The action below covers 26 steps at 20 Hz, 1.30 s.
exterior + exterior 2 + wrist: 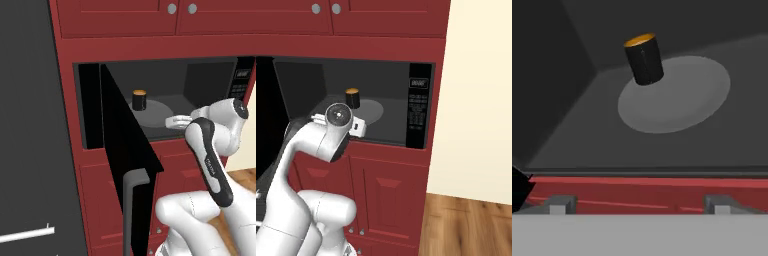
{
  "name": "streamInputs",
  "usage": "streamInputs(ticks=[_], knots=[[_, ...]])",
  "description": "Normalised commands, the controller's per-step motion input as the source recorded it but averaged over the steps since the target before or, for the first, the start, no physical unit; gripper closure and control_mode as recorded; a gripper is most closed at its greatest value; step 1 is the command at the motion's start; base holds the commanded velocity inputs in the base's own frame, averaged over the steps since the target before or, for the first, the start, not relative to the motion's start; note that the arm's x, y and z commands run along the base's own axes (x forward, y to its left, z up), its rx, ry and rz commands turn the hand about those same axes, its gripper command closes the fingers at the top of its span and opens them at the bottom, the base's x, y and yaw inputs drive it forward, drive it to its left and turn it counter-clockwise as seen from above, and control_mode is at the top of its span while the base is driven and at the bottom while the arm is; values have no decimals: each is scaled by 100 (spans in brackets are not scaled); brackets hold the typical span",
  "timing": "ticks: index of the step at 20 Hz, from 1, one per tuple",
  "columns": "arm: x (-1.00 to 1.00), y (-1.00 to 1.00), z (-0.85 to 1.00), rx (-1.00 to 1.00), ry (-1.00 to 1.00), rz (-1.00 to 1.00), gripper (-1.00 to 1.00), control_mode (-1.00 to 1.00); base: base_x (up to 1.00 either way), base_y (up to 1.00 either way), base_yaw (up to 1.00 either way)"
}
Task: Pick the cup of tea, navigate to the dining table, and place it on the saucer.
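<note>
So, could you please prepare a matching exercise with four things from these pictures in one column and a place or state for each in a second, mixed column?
Things:
1. small black cylindrical cup of tea
2. black microwave door
3. two-finger claw
4. round grey turntable plate

Places or states:
A. swung open toward the left
B. standing on the plate's edge, inside the microwave
C. open, in front of the microwave, holding nothing
D. lying flat on the microwave floor

Pairs: 1-B, 2-A, 3-C, 4-D
</note>
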Motion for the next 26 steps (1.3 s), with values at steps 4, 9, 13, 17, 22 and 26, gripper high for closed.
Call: streamInputs(ticks=[4,9,13,17,22,26], knots=[[65,11,16,16,-43,14,-100,-100,0,0,0],[15,32,0,1,-51,11,-100,-100,0,0,0],[9,4,0,-1,-34,9,-100,-100,0,0,0],[0,12,6,-3,-23,-2,-100,-100,0,0,0],[26,-12,12,0,-6,0,-100,-100,0,0,0],[51,-1,34,0,4,-1,-100,-100,0,0,0]])
